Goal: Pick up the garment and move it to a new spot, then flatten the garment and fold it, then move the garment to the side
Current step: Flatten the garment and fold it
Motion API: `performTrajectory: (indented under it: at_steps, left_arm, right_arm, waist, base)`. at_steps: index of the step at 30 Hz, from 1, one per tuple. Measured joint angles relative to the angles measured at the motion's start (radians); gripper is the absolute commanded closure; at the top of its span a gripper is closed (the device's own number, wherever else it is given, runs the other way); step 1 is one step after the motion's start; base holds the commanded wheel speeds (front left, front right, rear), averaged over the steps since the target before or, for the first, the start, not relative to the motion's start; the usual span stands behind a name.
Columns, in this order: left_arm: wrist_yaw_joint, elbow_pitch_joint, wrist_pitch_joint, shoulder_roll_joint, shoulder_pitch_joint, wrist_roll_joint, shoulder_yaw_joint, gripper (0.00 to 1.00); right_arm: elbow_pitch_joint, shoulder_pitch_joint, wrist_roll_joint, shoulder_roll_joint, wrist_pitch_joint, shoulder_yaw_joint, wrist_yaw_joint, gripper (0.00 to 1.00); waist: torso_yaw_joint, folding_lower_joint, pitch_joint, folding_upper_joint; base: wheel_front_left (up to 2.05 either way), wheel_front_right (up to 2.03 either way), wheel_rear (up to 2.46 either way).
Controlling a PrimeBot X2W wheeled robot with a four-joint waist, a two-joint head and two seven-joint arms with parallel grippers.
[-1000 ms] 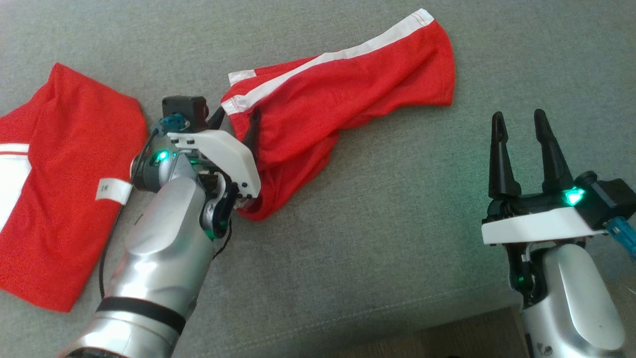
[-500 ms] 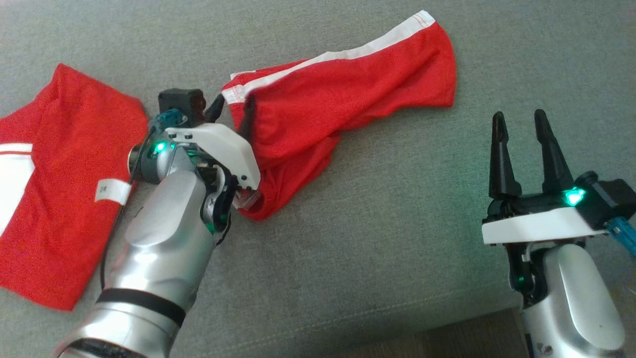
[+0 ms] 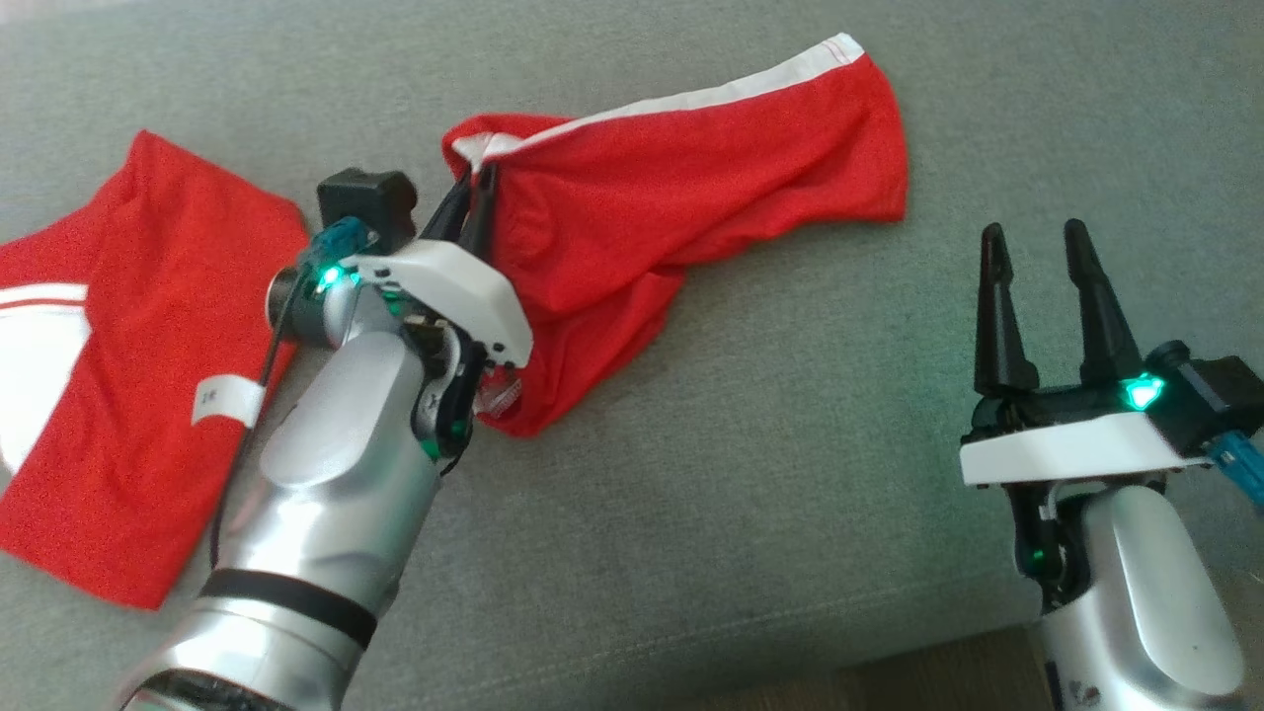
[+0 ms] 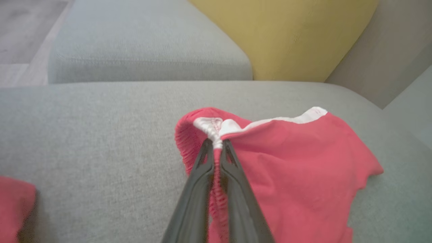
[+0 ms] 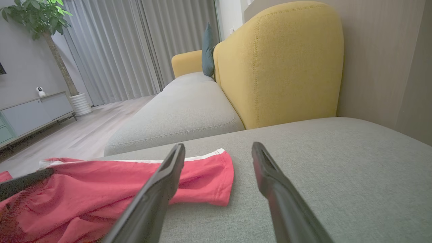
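Right now my right gripper point(image 3: 1033, 235) hangs nearest me over the grey sofa cushion point(image 3: 790, 444), jaws wide apart and holding nothing. Further in, my left gripper point(image 4: 216, 145) is pinched tight on the white-trimmed edge of the red garment point(image 3: 691, 188), which lies crumpled mid-cushion, apart from another red garment point(image 3: 148, 346) at the left. A yellow backrest point(image 4: 297, 33) stands beyond.

Crumpled red garment point(image 3: 691, 197); white stripe along one edge; on grey cushion point(image 3: 790, 444)
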Motion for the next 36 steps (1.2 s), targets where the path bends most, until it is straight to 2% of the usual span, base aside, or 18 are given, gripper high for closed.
performTrajectory:
  at_steps: [8, 13, 18, 24, 32, 36]
  left_arm:
    - [0.0, -0.169, -0.035, 0.007, 0.066, 0.062, -0.065, 1.0]
    - [0.023, -0.297, -0.042, 0.036, 0.156, 0.101, -0.09, 1.0]
    - [0.03, -0.376, -0.044, 0.057, 0.145, 0.13, -0.092, 1.0]
    - [0.018, -0.361, -0.035, 0.056, 0.068, 0.154, -0.118, 1.0]
    - [-0.034, -0.328, -0.023, 0.036, -0.114, 0.177, -0.154, 1.0]
    - [-0.034, -0.308, -0.029, 0.022, -0.204, 0.183, -0.15, 1.0]
  right_arm:
    - [0.015, 0.007, -0.008, 0.0, 0.0, -0.019, 0.0, 0.0]
    - [0.029, 0.009, -0.009, 0.0, 0.0, -0.02, 0.0, 0.0]
    - [0.039, 0.009, -0.01, 0.0, 0.0, -0.007, 0.0, 0.0]
    - [0.033, 0.005, 0.021, 0.0, 0.0, -0.013, 0.0, 0.0]
    - [0.016, -0.02, 0.1, 0.0, 0.0, -0.049, 0.0, 0.0]
    - [0.015, -0.02, 0.117, 0.0, 0.0, -0.043, 0.0, 0.0]
  waist:
    - [0.052, 0.0, -0.046, 0.0]
    - [0.093, 0.0, -0.083, 0.0]
    - [0.108, 0.0, -0.122, 0.0]
    - [0.053, 0.0, -0.131, 0.0]
    - [-0.067, 0.0, -0.124, 0.0]
    - [-0.125, 0.0, -0.12, 0.0]
  base:
    - [0.0, 0.0, 0.0]
    - [0.0, 0.0, 0.0]
    - [0.0, 0.0, 0.0]
    - [0.0, 0.0, 0.0]
    - [0.0, 0.0, 0.0]
    - [0.0, 0.0, 0.0]
